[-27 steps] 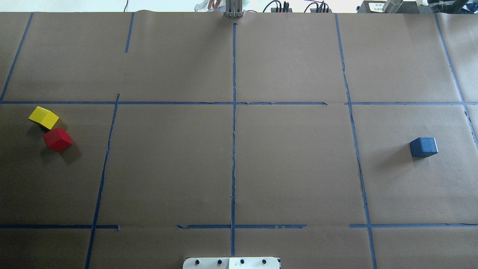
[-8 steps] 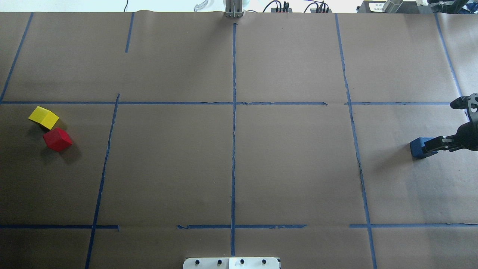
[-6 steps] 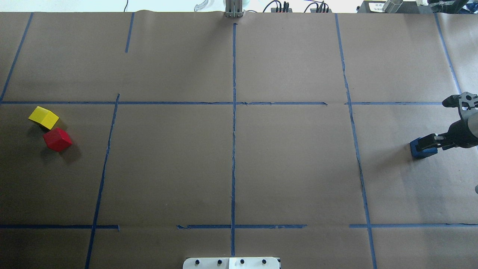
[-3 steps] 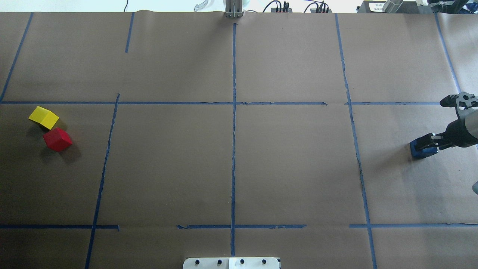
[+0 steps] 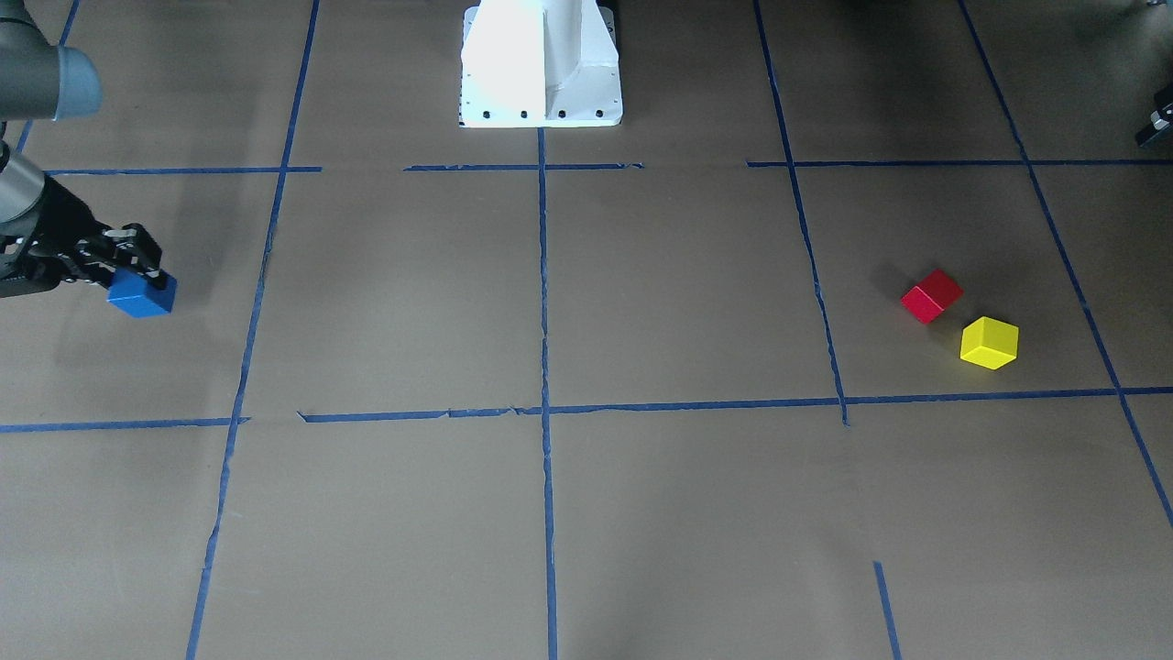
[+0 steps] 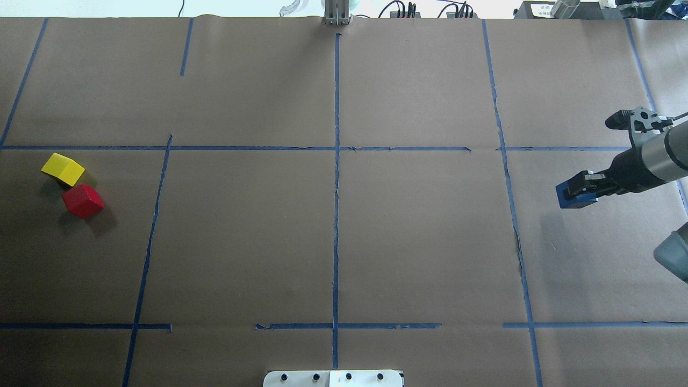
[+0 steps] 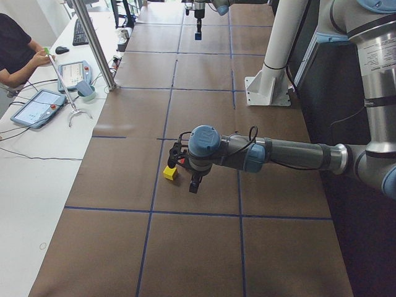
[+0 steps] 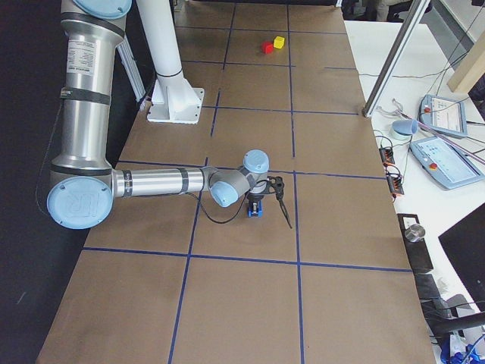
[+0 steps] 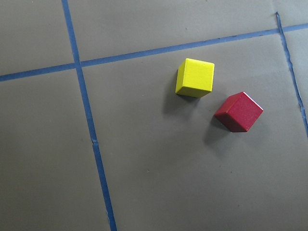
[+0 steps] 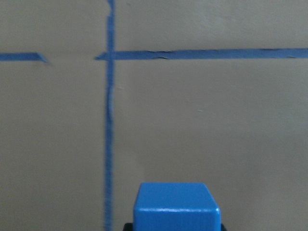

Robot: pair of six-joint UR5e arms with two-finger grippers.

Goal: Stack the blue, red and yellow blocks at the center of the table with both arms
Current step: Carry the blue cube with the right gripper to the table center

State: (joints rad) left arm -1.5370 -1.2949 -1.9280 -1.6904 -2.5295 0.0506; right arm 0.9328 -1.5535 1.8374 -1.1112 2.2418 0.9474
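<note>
My right gripper (image 6: 579, 189) is shut on the blue block (image 6: 565, 198) and holds it above the table's right part; it also shows in the front view (image 5: 142, 295) and fills the bottom of the right wrist view (image 10: 176, 206). The red block (image 6: 82, 200) and the yellow block (image 6: 63, 169) lie close together on the table's left, apart from each other. The left wrist view looks down on the yellow block (image 9: 194, 77) and the red block (image 9: 239, 111), no fingers showing. My left gripper (image 7: 193, 184) hangs over them; I cannot tell whether it is open.
Blue tape lines (image 6: 336, 177) divide the brown paper-covered table into a grid. The white robot base (image 5: 541, 64) stands at the near edge. A side bench with tablets (image 7: 38, 106), a metal pole (image 7: 93, 43) and a seated operator lies beyond the far edge.
My right gripper came in from the right, shut on the blue block, lifted it and has carried it leftward toward the centre. The red and yellow blocks have not moved.
</note>
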